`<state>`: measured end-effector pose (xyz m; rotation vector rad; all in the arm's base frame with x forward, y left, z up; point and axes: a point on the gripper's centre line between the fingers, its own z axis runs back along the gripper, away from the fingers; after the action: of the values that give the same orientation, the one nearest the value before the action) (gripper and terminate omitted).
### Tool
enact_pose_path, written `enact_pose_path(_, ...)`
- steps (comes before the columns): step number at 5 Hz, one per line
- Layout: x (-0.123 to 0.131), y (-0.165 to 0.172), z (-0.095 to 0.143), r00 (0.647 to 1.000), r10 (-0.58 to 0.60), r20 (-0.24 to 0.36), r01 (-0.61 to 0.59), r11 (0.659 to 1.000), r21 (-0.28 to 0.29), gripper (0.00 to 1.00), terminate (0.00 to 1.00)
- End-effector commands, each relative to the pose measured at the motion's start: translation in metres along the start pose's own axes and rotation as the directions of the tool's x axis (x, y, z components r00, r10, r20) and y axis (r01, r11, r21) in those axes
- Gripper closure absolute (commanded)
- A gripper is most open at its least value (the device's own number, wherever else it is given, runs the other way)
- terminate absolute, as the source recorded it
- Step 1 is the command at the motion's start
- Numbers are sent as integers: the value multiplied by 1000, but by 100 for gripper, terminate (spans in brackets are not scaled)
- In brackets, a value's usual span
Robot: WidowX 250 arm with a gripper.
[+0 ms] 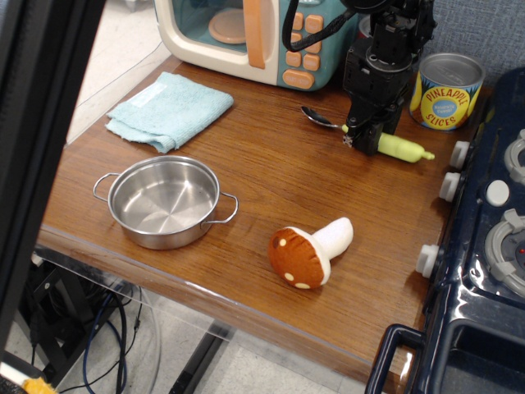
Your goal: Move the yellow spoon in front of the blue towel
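The yellow spoon lies at the back right of the table, its silver bowl [314, 116] pointing left and its pale yellow-green handle [406, 148] pointing right. My black gripper [363, 139] stands straight down over the spoon's middle, and its jaws are closed around the handle near the bowl. The spoon's middle is hidden by the fingers. The blue towel [169, 110] lies folded at the back left of the table, far to the left of my gripper.
A steel pot [165, 201] stands front left. A toy mushroom [308, 251] lies front centre. A toy microwave [254, 37] stands at the back and a pineapple slices can [445, 91] just right of my gripper. A toy stove [484, 246] borders the right edge.
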<state>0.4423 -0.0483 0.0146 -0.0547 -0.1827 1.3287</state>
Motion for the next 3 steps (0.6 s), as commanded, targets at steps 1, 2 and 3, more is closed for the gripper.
enact_pose_path(1,14,-9,88,1000,-20,-18,17,989,-145,100,0)
enact_pose_path(2,26,6,111,999,-43,-29,37,984,-175,100,0)
enact_pose_path(3,50,32,125,991,-132,-20,127,980,-155,100,0)
